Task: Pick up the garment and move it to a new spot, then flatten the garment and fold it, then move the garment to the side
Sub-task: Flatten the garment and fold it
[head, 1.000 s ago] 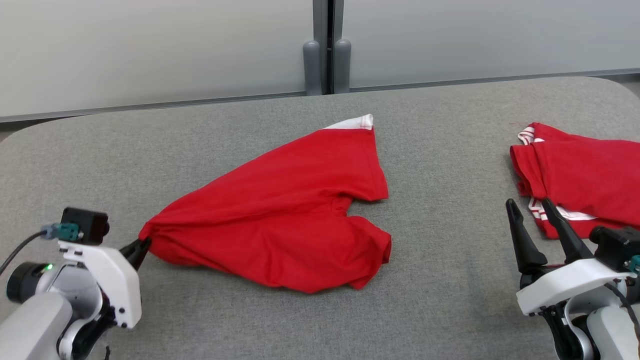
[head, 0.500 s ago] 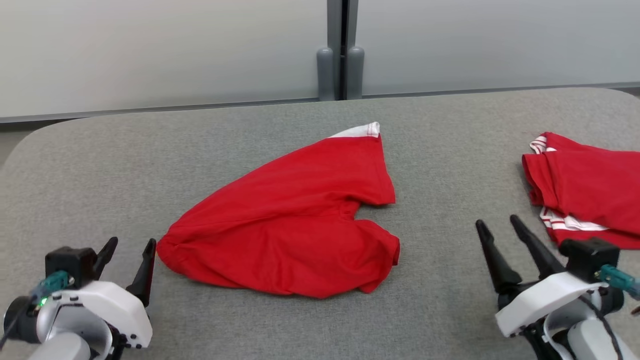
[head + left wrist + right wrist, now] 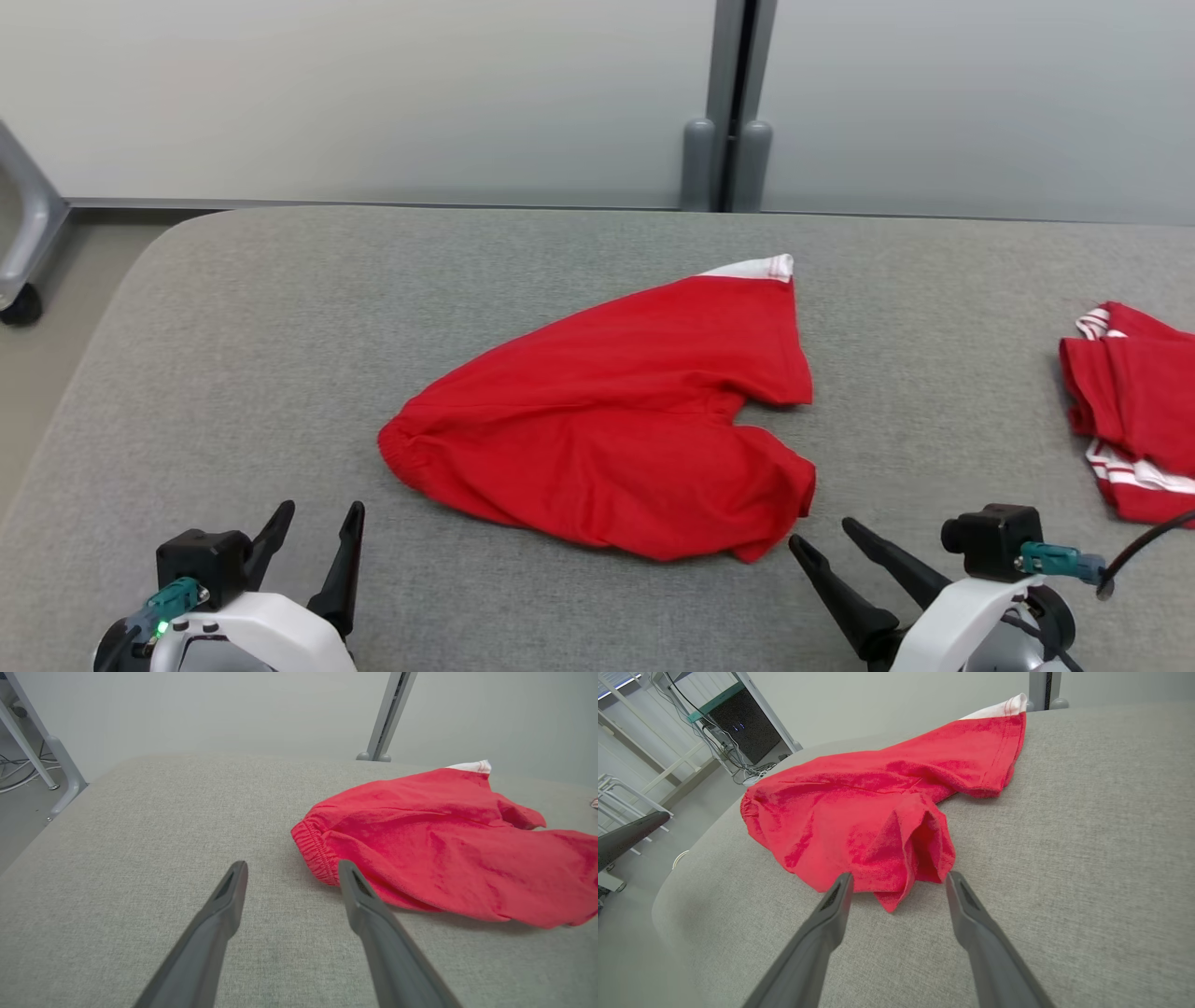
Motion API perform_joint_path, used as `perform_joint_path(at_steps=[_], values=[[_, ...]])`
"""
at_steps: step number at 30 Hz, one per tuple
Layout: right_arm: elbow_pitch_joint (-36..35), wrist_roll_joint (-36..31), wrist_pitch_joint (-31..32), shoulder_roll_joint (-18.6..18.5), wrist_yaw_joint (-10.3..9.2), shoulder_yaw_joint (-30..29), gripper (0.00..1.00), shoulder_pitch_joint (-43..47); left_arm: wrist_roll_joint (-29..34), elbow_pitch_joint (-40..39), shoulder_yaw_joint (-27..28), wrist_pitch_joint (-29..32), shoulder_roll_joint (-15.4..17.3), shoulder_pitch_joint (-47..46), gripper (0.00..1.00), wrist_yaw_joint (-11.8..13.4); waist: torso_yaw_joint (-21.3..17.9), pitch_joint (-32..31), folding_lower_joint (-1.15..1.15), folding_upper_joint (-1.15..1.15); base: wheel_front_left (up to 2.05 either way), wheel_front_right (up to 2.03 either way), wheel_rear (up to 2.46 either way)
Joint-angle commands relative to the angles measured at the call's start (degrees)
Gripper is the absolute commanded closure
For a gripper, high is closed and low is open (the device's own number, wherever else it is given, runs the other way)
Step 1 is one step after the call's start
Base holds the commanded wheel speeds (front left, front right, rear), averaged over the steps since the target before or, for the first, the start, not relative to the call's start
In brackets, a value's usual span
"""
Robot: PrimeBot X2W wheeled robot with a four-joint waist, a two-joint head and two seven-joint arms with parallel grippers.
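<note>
Waiting step: the garment [image 3: 616,439] lies loose and rumpled on the desk [image 3: 233,327], held by nothing; flattening looks like the next job.
Left fingers [image 3: 344,555]: spread apart and empty, on the garment's near-left side, tips aimed toward its waistband [image 3: 313,847] with a strip of bare desk between.
Garment: red shorts, about mid-desk; the elastic waistband is bunched at its left end and two legs fan out to its right, the farther one ending in a white-trimmed corner [image 3: 761,269].
Long axis: left to right across the desk, from waistband to leg hems, slanting slightly away toward the right.
Right fingers [image 3: 831,590]: spread apart and empty, just beside the garment's near-right leg hem [image 3: 920,844], which sits framed between their tips in the right wrist view.
Nearer arm: the right, by my judgement; the left is close but clearly apart.
Coming move: probably each arm takes the end on its own side and draws outward along that axis.
Second red garment [image 3: 1130,411]: well apart, to the right of the garment.
</note>
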Motion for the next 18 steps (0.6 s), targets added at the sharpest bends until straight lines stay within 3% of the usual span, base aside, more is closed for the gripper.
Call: perform_joint_path(at_steps=[1, 11, 12, 13, 15, 18], values=[[0.61, 0.46, 0.44, -0.36, 0.02, 0.28, 0.0, 0.01, -0.15, 0.31, -0.08, -0.04, -0.01, 0.37, 0.0, -0.07, 1.32, -0.3, 0.0, 0.0, 0.0, 0.0, 0.0], [10.22, -0.8, -0.03, 1.73, 0.02, 0.69, 0.0, -4.34, -1.06, 1.53, -0.87, 0.25, -1.36, 0.55, 0.0, -0.74, 5.74, 0.12, 0.0, 0.0, 0.0, 0.0, 0.0], [11.06, -0.57, -0.16, 1.94, 0.02, 0.61, 0.24, -4.71, -1.16, 1.7, -0.95, 0.13, -1.57, 0.52, 0.0, -0.85, 6.13, 0.24, 0.0, 0.0, 0.0, 0.0, 0.0], [11.68, -0.33, -0.17, 1.86, 0.02, 0.6, 0.62, -5.04, -1.33, 1.93, -0.98, 0.06, -1.73, 0.53, 0.0, -0.95, 6.47, 0.32, 0.0, 0.0, 0.0, 0.0, 0.0], [12.45, -0.06, -0.25, 1.37, 0.02, 0.48, 1.0, -6.05, -1.22, 2.39, -1.09, -0.19, -2.13, 0.45, 0.0, -1.09, 7.07, 0.47, 0.0, 0.0, 0.0, 0.0, 0.0], [12.48, 0.93, 0.25, 0.46, 0.02, 0.36, 1.0, -7.25, -1.45, 3.28, -1.22, -0.66, -2.94, 0.07, 0.0, -1.52, 7.74, 0.64, 0.0, 0.0, 0.0, 0.0, 0.0]])
